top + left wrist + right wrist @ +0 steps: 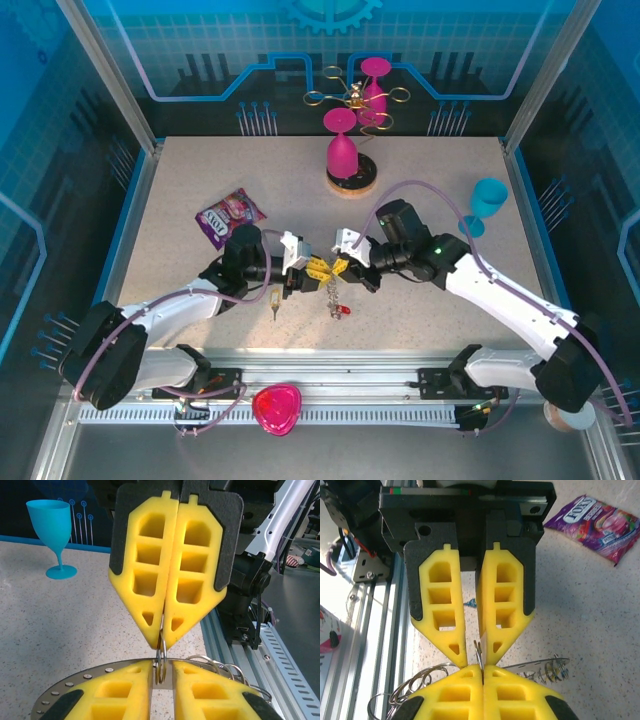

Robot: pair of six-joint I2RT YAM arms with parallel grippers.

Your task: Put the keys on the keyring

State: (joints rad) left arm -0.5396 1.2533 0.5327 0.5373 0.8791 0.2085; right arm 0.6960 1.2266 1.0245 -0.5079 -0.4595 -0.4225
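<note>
Nearest, a small key (275,304) lies on the counter (200,170); just beyond it the left tool (162,666) stands slightly apart around a wire loop of the keyring (75,682), with the right tool (162,639) clamped on that loop.

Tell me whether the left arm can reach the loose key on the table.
Likely yes: the key lies uncovered beside the left gripper, nothing between, though that gripper straddles the keyring.
</note>
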